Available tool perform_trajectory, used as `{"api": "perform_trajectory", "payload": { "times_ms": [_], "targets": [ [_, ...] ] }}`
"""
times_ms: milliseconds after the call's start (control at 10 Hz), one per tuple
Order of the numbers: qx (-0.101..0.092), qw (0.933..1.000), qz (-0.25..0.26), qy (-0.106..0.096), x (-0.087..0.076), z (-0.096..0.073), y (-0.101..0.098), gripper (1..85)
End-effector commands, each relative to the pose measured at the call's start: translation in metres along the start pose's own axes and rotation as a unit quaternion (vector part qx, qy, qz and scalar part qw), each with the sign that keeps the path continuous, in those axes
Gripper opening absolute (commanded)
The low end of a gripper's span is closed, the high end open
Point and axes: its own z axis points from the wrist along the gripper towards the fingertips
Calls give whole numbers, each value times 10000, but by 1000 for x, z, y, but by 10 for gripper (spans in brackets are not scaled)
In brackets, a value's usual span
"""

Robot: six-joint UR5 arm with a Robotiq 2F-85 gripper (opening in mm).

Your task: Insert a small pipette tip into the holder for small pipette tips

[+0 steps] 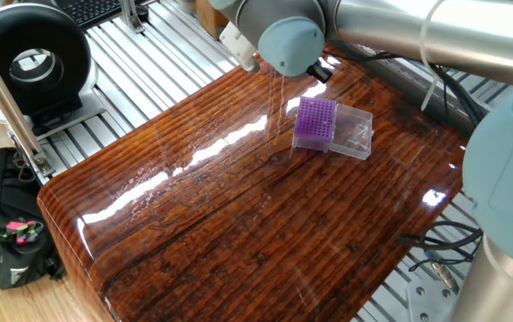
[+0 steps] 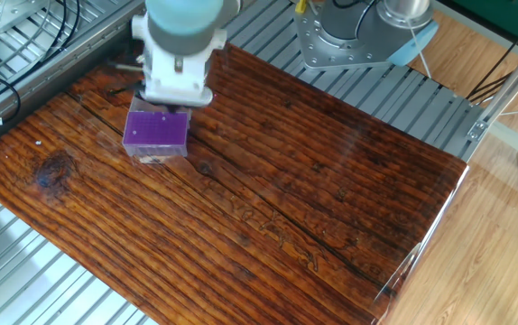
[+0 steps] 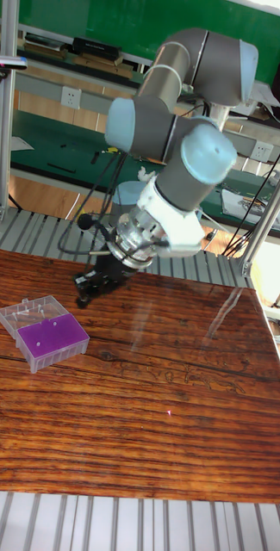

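Note:
The holder for small pipette tips (image 1: 315,122) is a purple block with a grid of tiny holes, joined to a clear plastic box (image 1: 355,135). It lies on the wooden table, also seen as the holder (image 2: 155,131) and the holder (image 3: 52,336). My gripper (image 3: 90,287) is a dark shape low over the table, just right of and behind the holder, apart from it. In one of the two fixed views the arm's wrist (image 2: 178,77) hides the fingers. Small pipette tips show in the clear box.
The glossy wooden table (image 1: 239,206) rests on a ribbed aluminium frame. A black round device (image 1: 29,58) and a black bag (image 1: 6,224) sit off the table's left side. Cables (image 1: 435,246) and the arm's base (image 2: 367,27) flank the table.

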Motion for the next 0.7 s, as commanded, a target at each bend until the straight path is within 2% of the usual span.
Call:
{"api": "perform_trajectory", "payload": {
  "times_ms": [0,100,200,300,400,500,600],
  "targets": [
    [-902,9744,1617,-1277,-59,-26,46,10],
    [-1082,9634,2003,-1415,-70,-33,53,10],
    [-1262,9541,2299,-1448,-78,-41,61,10],
    [-1414,9405,2622,-1633,-99,-54,68,10],
    [-1324,9333,2829,-1770,-114,-64,68,10],
    [-1048,9343,2856,-1857,-120,-68,60,10],
    [-976,9364,2834,-1828,-120,-67,62,10]
  ]
}}
